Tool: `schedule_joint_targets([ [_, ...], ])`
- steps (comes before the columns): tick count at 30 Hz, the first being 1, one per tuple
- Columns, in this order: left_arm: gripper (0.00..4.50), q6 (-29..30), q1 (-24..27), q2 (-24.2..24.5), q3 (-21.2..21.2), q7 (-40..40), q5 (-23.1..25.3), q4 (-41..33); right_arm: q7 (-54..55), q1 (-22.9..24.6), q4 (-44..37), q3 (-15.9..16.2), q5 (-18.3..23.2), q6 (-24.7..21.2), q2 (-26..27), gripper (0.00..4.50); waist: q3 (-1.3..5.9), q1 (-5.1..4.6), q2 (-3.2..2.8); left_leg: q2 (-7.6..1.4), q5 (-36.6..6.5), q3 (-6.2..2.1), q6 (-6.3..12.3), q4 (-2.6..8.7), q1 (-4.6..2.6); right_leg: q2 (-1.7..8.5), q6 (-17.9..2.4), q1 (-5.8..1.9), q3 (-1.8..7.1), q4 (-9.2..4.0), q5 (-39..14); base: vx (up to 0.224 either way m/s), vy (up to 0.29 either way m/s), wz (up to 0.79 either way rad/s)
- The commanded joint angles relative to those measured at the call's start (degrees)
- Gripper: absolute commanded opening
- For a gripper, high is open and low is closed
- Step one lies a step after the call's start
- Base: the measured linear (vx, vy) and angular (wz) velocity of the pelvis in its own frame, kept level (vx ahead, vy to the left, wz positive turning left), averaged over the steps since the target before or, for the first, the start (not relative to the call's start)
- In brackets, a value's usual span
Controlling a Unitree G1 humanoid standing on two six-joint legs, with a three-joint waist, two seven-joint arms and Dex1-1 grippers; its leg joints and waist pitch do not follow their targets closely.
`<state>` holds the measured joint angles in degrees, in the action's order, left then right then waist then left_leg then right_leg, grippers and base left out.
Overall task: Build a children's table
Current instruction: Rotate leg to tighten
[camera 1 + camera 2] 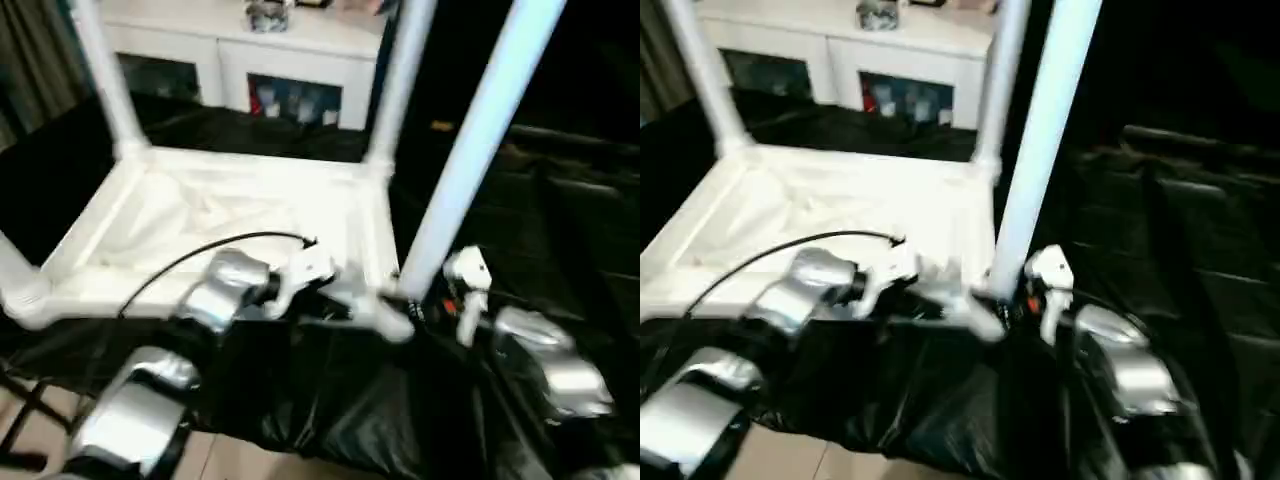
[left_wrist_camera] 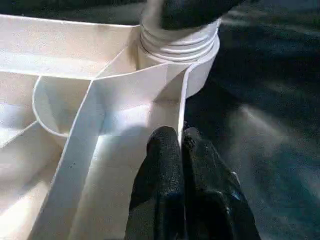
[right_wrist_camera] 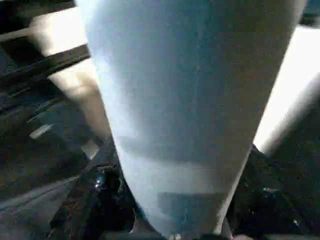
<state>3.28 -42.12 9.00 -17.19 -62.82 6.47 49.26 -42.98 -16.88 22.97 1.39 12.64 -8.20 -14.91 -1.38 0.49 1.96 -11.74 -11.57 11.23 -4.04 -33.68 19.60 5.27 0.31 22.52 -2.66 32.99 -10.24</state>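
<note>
Tabletop [image 1: 200, 225] is lying upside down, ribs up, on the black-covered worktop [image 1: 560, 210]. Two far legs [image 1: 400, 90] are standing in their corner sockets; a third is showing at the near-left corner. Fourth leg [image 1: 470, 150] is leaning tilted at the near-right socket [image 2: 180, 55], threaded end sitting in it. Left hand [image 2: 180, 150] is clenched, fingers pinching the tabletop's thin edge rib just beside that socket. Right hand [image 1: 462, 290] is sitting at the fourth leg's base, fingers around it; can't tell if it's gripping. White cabinet [image 1: 250, 60] is standing behind.
</note>
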Motion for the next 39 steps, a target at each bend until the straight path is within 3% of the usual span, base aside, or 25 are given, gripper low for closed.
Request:
schedule_joint_targets([
  [1,0.0,2.51,-1.45,-5.42,-0.13,8.98,0.14,1.8,6.33,0.89,6.95,3.68,-2.32,-2.27,4.58,1.97,1.28,-1.07,-0.4,-1.16,-27.18,-1.74,-1.66,5.1,-0.69,2.33,-5.7,-0.27,0.65,-5.97,-34.81,0.0,0.0,0.0],
  [2,0.0,3.29,-1.9,-6.94,0.08,10.88,0.08,2.3,9.6,-0.16,8.71,2.92,-2.48,-2.08,6.16,1.97,1.27,-1.44,-0.27,-1.08,-28.4,-1.85,-1.61,4.98,-0.77,2.27,-5.24,-0.15,0.51,-6.16,-35.86,-0.06,0.034,-0.05],
  [4,0.0,3.94,-2.25,-8.11,0.22,12.37,0.11,2.63,12.25,-0.93,9.76,2.32,-2.72,-2.17,7.44,1.96,1.2,-2.66,-0.68,-0.87,-32.74,-2.35,-1.08,4.89,-1.5,2.14,-4.11,-0.01,-0.65,-7.37,-37.78,-0.056,0.036,-0.05],
  [5,0.0,4.15,-2.66,-9.31,-0.07,14.1,0.59,3.1,15.51,-2.18,11.14,1.68,-2.96,-1.93,8.93,1.96,1.02,-2.85,-1.24,-0.89,-33.92,-2.53,-0.92,5.04,-1.65,2.08,-4.01,-0.07,-1.02,-7.69,-37.58,0.0,0.0,0.0],
  [7,0.0,3.79,-3.29,-11.32,-1.0,16.4,1.71,4.07,21.04,-5.36,13.88,0.83,-3.85,-0.84,12.01,1.96,0.94,-4.12,-1.98,-1.2,-36.96,-3.6,-1.42,5.91,-1.16,2.32,-4.37,-1.28,-2.35,-7.86,-33.95,0.0,0.0,0.0],
  [9,0.0,3.28,-3.59,-11.87,-1.66,16.88,2.76,4.57,22.55,-7.49,15.15,0.44,-4.7,0.89,13.78,1.96,0.8,-5.09,-2.17,-1.24,-40.11,-3.82,-1.51,6.05,-1.86,2.38,-4.93,-1.36,-3.29,-8.35,-31.75,0.0,0.0,0.0],
  [10,0.0,3.22,-3.64,-11.79,-1.61,16.84,2.97,4.68,22.18,-7.86,15.26,0.31,-4.87,1.84,14.0,1.96,0.71,-5.58,-2.3,-1.18,-40.99,-3.97,-1.46,6.11,-1.84,2.59,-4.97,-1.58,-3.59,-8.48,-31.56,0.0,0.0,0.0],
  [11,0.0,3.12,-3.63,-11.51,-1.55,16.53,3.06,4.67,21.53,-8.07,15.15,0.13,-4.83,2.81,14.0,1.96,0.72,-5.72,-2.31,-1.15,-41.19,-3.93,-1.38,6.08,-2.01,2.72,-4.99,-1.56,-3.7,-8.66,-31.65,0.0,0.0,0.0],
  [13,0.0,2.21,-3.33,-10.08,-1.75,14.83,3.15,4.36,18.77,-7.94,14.12,-0.64,-3.59,4.41,13.27,2.51,0.57,-6.17,-1.63,-0.62,-39.76,-3.56,-0.24,5.48,-2.19,3.01,-4.62,-1.19,-4.11,-9.37,-34.77,0.0,0.0,0.0],
  [14,0.0,2.06,-3.23,-9.67,-1.81,14.42,3.15,4.27,17.58,-7.77,13.62,-0.85,-2.92,4.27,13.0,2.67,0.67,-6.21,-1.69,-0.58,-38.89,-3.6,0.03,5.43,-1.96,3.29,-4.4,-1.49,-4.22,-9.31,-35.38,0.0,0.0,0.0],
  [16,0.0,1.28,-2.88,-8.7,-2.05,12.84,3.01,3.76,14.88,-7.27,12.47,-0.9,-1.9,4.34,12.0,2.75,1.02,-6.12,-1.56,-0.76,-35.27,-3.83,0.66,5.76,-0.79,4.09,-4.52,-2.23,-3.73,-8.71,-34.77,0.0,0.0,0.0],
  [17,0.0,0.85,-2.55,-7.71,-2.15,11.3,2.79,3.19,12.07,-6.68,11.03,-0.6,-1.16,3.92,10.74,2.75,1.03,-6.01,-1.68,-0.91,-34.55,-3.89,0.72,5.92,-0.57,4.2,-5.05,-2.28,-3.47,-8.43,-33.93,0.0,0.0,0.0],
  [18,0.0,0.25,-2.22,-6.71,-2.17,9.53,2.55,2.69,9.65,-6.19,9.86,-0.12,-1.01,3.86,9.32,2.99,1.49,-5.71,-1.6,-1.19,-31.82,-3.8,1.05,6.01,0.07,4.33,-6.59,-2.62,-2.67,-7.72,-30.13,0.0,0.0,0.0],
  [19,0.0,-0.11,-2.03,-6.09,-2.16,8.43,2.39,2.39,8.15,-5.89,9.14,0.21,-0.99,3.82,8.4,3.11,1.99,-5.41,-1.68,-1.48,-26.81,-3.49,1.74,5.99,0.81,4.22,-9.38,-2.85,-1.97,-6.63,-22.53,0.0,0.0,0.0],
  [21,0.0,-0.85,-1.75,-4.79,-2.02,6.36,2.05,1.83,4.95,-5.24,7.74,1.03,-1.02,3.82,6.25,3.22,2.19,-4.86,-1.45,-1.43,-20.07,-2.69,3.76,5.74,1.53,3.89,-12.64,-3.08,-1.63,-5.49,-13.41,0.0,0.0,0.0],
  [22,0.0,-1.53,-1.62,-4.3,-1.97,5.3,1.89,1.61,3.6,-5.07,7.44,1.19,-0.99,3.8,5.52,3.22,2.0,-4.45,-1.17,-1.33,-19.95,-2.22,4.75,5.43,1.5,3.88,-13.02,-2.55,-1.34,-5.48,-14.6,0.0,0.0,0.0],
  [24,0.0,-2.47,-1.14,-2.55,-1.54,1.12,0.61,0.4,-2.45,-4.14,5.69,2.35,-0.54,3.3,2.28,3.22,2.07,-4.0,-0.77,-1.28,-20.64,-1.9,5.34,5.01,1.36,3.82,-12.81,-2.29,-0.86,-5.31,-18.4,0.051,-0.043,0.08],
  [25,0.0,-3.29,-0.91,-1.86,-1.46,-0.69,0.1,-0.13,-5.14,-3.71,4.93,2.86,-0.35,3.29,0.96,3.22,2.28,-3.72,-0.94,-1.35,-18.6,-1.58,5.78,4.8,1.12,3.84,-13.6,-1.99,-0.55,-5.06,-16.79,0.056,-0.05,0.1],
  [26,0.0,-3.55,-0.78,-1.49,-1.42,-1.61,-0.18,-0.44,-6.62,-3.46,4.48,3.18,-0.23,3.2,0.23,3.22,2.46,-3.56,-0.98,-1.34,-16.96,-1.52,6.18,4.68,1.21,3.84,-14.11,-2.14,-0.5,-4.84,-14.9,0.064,-0.049,0.07],
  [28,0.0,-4.44,-0.52,-0.33,-1.28,-3.97,-0.8,-1.07,-10.61,-2.74,3.28,4.39,-0.34,3.9,-1.83,3.22,3.04,-2.84,-0.85,-1.36,-7.88,-1.39,9.04,3.86,1.94,3.56,-16.37,-2.75,-0.4,-2.94,-2.91,0.059,-0.046,0.04],
  [29,0.0,-4.85,-0.43,0.46,-1.28,-5.44,-1.05,-1.34,-13.45,-2.26,2.3,5.1,0.14,3.31,-3.12,3.22,3.01,-2.43,-1.02,-1.39,-5.46,-1.15,10.63,3.6,1.55,3.45,-17.86,-2.47,-0.4,-2.52,0.96,0.056,-0.035,0.0],
  [31,0.0,-5.46,-0.31,1.37,-1.5,-7.12,-1.2,-1.7,-15.79,-1.79,1.2,5.96,0.29,3.13,-4.41,3.22,3.11,-1.96,-1.04,-1.42,-2.74,-1.13,12.18,3.35,1.65,3.56,-18.81,-2.88,-0.38,-1.99,4.04,0.056,-0.031,-0.01],
  [33,0.0,-5.89,-0.16,2.32,-1.66,-8.52,-1.34,-2.05,-17.97,-1.37,-0.02,6.55,0.52,2.55,-5.42,3.22,2.93,-1.46,-0.94,-1.51,-2.43,-0.95,12.3,3.35,1.48,3.46,-19.07,-2.82,-0.33,-2.0,3.54,0.0,0.0,0.0],
  [35,0.0,-6.56,0.0,3.98,-1.99,-10.72,-1.3,-2.33,-21.17,-0.81,-1.9,7.63,0.94,1.4,-7.03,3.06,2.69,-1.22,-0.73,-1.61,-5.22,-0.87,11.07,3.59,1.32,3.4,-18.39,-2.8,-0.29,-2.42,-0.79,0.0,0.0,0.0],
  [39,0.0,-7.17,0.33,5.89,-2.14,-13.58,-1.43,-2.65,-25.19,-0.05,-4.4,8.9,2.11,-1.54,-8.85,2.67,2.11,-0.7,-0.86,-1.82,-12.71,-0.89,6.07,4.27,1.08,3.19,-15.68,-2.47,-0.18,-3.44,-12.15,0.0,0.0,0.0],
])
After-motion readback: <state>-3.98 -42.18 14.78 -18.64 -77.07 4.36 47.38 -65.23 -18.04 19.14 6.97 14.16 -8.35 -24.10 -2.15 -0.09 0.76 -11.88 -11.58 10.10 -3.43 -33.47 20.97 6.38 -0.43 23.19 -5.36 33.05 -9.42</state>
